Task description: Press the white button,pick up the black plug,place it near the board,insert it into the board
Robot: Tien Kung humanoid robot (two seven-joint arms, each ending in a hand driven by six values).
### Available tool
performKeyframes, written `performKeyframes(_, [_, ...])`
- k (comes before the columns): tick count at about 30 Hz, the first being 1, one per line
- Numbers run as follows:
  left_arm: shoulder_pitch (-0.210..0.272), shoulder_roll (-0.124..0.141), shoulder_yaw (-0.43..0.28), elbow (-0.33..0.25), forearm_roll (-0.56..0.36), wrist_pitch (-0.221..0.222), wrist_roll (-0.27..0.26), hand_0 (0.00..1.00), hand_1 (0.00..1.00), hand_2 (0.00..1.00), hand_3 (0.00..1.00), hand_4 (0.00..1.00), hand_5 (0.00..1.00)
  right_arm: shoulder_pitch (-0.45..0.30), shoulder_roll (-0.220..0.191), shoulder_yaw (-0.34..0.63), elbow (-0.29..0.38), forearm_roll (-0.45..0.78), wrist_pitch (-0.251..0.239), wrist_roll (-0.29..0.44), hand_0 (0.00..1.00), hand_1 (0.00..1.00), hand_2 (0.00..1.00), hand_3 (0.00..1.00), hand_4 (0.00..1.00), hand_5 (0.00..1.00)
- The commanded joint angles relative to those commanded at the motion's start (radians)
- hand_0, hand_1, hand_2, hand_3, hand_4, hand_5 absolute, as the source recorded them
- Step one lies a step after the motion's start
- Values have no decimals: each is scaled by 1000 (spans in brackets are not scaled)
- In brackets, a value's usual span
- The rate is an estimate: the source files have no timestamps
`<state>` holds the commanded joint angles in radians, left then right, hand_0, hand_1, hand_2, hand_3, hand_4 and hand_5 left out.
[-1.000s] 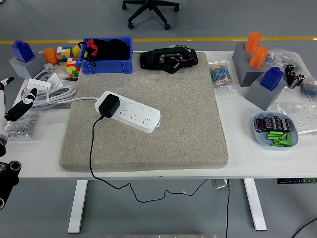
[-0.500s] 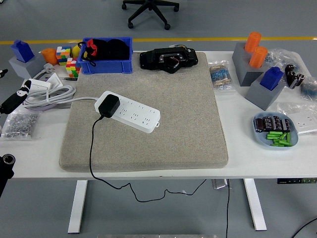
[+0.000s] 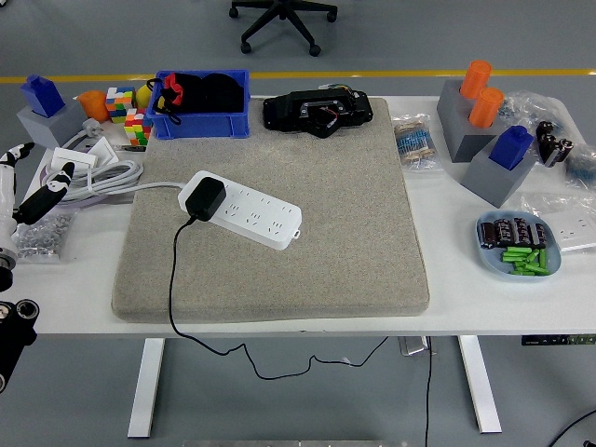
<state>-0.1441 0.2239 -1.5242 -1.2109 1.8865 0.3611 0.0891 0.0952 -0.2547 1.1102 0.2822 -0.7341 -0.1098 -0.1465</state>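
A white power strip (image 3: 250,213) lies aslant on the grey felt mat (image 3: 317,251). A black plug (image 3: 204,199) sits plugged into the strip's left end, and its black cord (image 3: 173,279) runs down over the table's front edge. My left hand (image 3: 28,191) is at the far left edge over the table, well left of the strip. Its fingers are spread and hold nothing. The right arm is out of view.
A blue bin (image 3: 201,104) and a black device (image 3: 321,112) stand at the back. Coloured cubes (image 3: 128,114), a white cable coil (image 3: 93,175) and a bag of screws (image 3: 37,235) lie at left. Grey blocks (image 3: 484,140) and a blue dish (image 3: 517,245) are at right.
My left hand dropped back toward the left edge half a second ago, then came up again to about where it was a second ago. Plug and strip have not moved.
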Motion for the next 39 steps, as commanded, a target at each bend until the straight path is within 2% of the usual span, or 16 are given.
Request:
performKeyframes(4, [-28, 5, -4, 8, -3, 7, -6, 965, 941, 902, 881, 806, 702, 28, -2, -27, -4, 11, 1, -1, 714, 632, 640, 606, 651, 374])
performKeyframes(6, [-45, 18, 14, 16, -11, 6, -7, 965, 940, 902, 881, 803, 695, 32, -6, -48, 3, 15, 4, -3, 714, 632, 640, 606, 652, 375])
performKeyframes(9, [-34, 32, 34, 9, -11, 5, -8, 965, 940, 902, 881, 803, 695, 10, -13, -51, 4, 17, 0, -1, 714, 632, 640, 606, 652, 375])
performKeyframes(13, [-10, 29, 23, 0, -9, 4, -5, 965, 940, 901, 882, 801, 696, -5, -5, -30, -19, 13, 3, -4, 714, 632, 642, 606, 651, 373])
performKeyframes(28, [-9, 12, 26, -11, -11, 0, -3, 963, 939, 901, 878, 794, 697, -13, -4, -12, -9, 8, 4, -2, 714, 632, 642, 606, 651, 373])
performKeyframes(39, [-9, 10, 28, -17, -10, -4, 1, 963, 939, 900, 878, 790, 692, -16, 0, 8, -10, 1, 3, -2, 714, 632, 644, 606, 651, 372])
